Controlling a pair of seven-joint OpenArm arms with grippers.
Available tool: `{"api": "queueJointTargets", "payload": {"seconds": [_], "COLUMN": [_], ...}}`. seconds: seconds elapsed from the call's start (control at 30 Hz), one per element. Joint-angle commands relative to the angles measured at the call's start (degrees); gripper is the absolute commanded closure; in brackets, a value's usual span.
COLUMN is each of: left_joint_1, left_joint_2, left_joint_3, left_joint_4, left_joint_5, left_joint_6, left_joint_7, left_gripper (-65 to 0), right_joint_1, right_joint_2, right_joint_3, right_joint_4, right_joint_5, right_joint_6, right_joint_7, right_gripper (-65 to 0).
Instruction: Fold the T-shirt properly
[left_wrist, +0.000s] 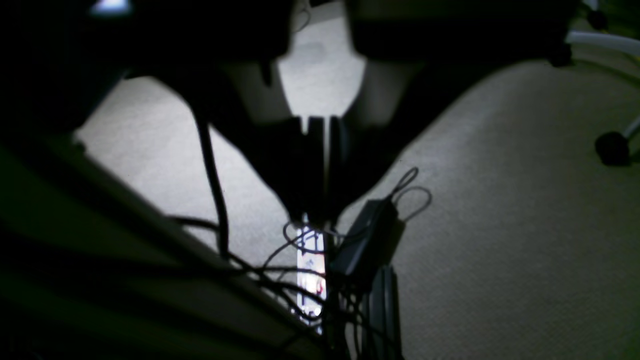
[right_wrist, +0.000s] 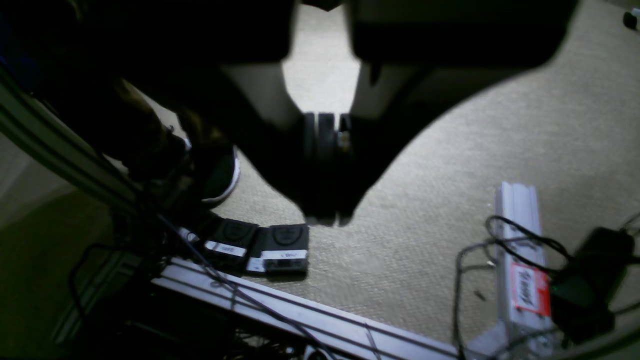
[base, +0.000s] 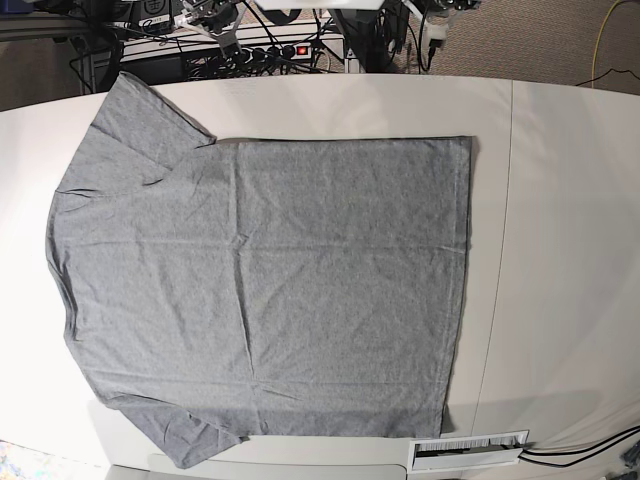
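A: The T-shirt (base: 260, 290) lies flat and unfolded on the white table (base: 560, 250), collar at the base view's left, hem at its right, one sleeve toward the far edge and one toward the near edge. We have not touched it.

B: Agreed. Both arms show at the top edge of the base view. Both wrist cameras look at carpet (right_wrist: 450, 150) and cables (left_wrist: 260, 265) under the table.

A: Our left gripper (left_wrist: 320, 220) has its jaws pressed together on nothing; the right gripper (right_wrist: 325, 217) likewise.

B: So we should open both first, bring them over the cloth, then pinch only the top layer at a sleeve and the hem corner on the same side.

A: And lift evenly, so the fold line stays straight.
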Motion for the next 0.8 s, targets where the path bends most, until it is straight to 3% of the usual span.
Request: {"api": "queueJointTargets", "payload": {"seconds": [0.0,0.37,0.67,0.77], "left_joint_1": [0.98,7.87,18.82,23.82], "left_joint_2": [-0.17,-3.02,-7.34,-9.11], "left_joint_3": [0.13,0.13,0.13,0.13], "left_joint_4": [0.46,7.32,20.37,27.04], "left_joint_5": [0.11,0.07,0.07,0.04], "left_joint_6": [-0.44,-0.59,-0.57,-0.61], "left_joint_7": [-1.01,-1.33,-1.36,-1.36], "left_gripper": [0.0,0.0,0.0,0.0], "right_joint_1": [-0.61,-4.09,-15.26,-19.65], "right_joint_2": [0.94,4.96,13.38,16.65], "right_joint_3": [0.13,0.13,0.13,0.13], "right_joint_4": [0.24,2.08,17.94,24.61], "right_joint_5": [0.04,-0.20,-0.83,-5.03], "right_joint_6": [-0.11,0.09,0.22,0.11], "right_joint_7": [0.55,0.94,0.42,-0.70], "right_gripper": [0.0,0.0,0.0,0.0]}}
